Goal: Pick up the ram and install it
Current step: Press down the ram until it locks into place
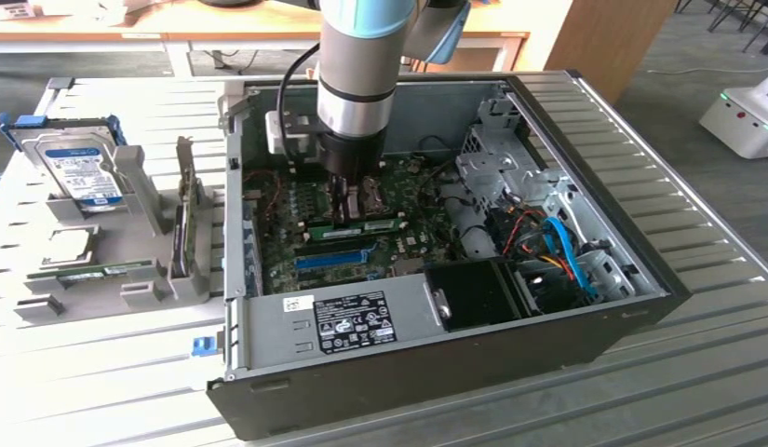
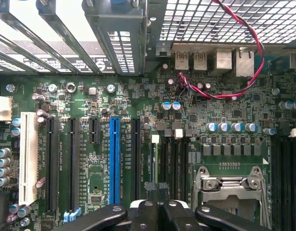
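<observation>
The ram (image 1: 381, 225), a thin green stick with a white label, stands on edge in a slot on the motherboard inside the open PC case (image 1: 397, 372). My gripper (image 1: 350, 216) reaches straight down into the case, shut, with its tips at the end of the stick nearer the exterior view's left. In the wrist view the ram (image 2: 152, 161) shows edge-on as a thin line running under my gripper (image 2: 158, 186). The two patterned fingertips (image 2: 150, 186) meet with no gap. Whether they pinch the stick or rest on it I cannot tell.
A long blue slot (image 2: 114, 154) and black slots lie beside the ram. The metal CPU socket frame (image 2: 232, 185) is on the other side. Outside the case, a grey holder carries a silver hard drive (image 1: 86, 168) and another green stick (image 1: 104, 272). Orange and blue cables (image 1: 558, 247) fill the case's right.
</observation>
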Controlling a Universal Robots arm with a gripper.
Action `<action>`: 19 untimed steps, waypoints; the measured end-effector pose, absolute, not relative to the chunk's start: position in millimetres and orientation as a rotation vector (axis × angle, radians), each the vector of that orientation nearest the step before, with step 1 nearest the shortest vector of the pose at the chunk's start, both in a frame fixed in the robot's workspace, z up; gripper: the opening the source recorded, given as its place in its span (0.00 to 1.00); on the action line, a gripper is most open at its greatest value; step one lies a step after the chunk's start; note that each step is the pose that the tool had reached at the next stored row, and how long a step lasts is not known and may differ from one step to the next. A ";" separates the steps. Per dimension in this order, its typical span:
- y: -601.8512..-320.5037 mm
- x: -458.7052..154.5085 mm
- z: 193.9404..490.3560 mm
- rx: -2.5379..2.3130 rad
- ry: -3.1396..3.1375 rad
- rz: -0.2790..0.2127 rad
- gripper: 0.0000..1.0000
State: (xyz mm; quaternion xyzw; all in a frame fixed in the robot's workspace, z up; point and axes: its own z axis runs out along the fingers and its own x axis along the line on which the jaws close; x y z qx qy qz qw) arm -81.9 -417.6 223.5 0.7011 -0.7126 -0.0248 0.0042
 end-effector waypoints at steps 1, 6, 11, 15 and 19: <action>-417.8 -82.0 225.7 2.196 -2.232 -0.077 0.11; -417.8 -82.1 233.9 2.195 -2.231 -0.077 0.11; -417.8 -82.0 242.8 2.195 -2.231 -0.077 0.11; -417.9 -82.0 251.1 2.195 -2.231 -0.077 0.11; -417.8 -82.0 259.0 2.195 -2.231 -0.077 0.11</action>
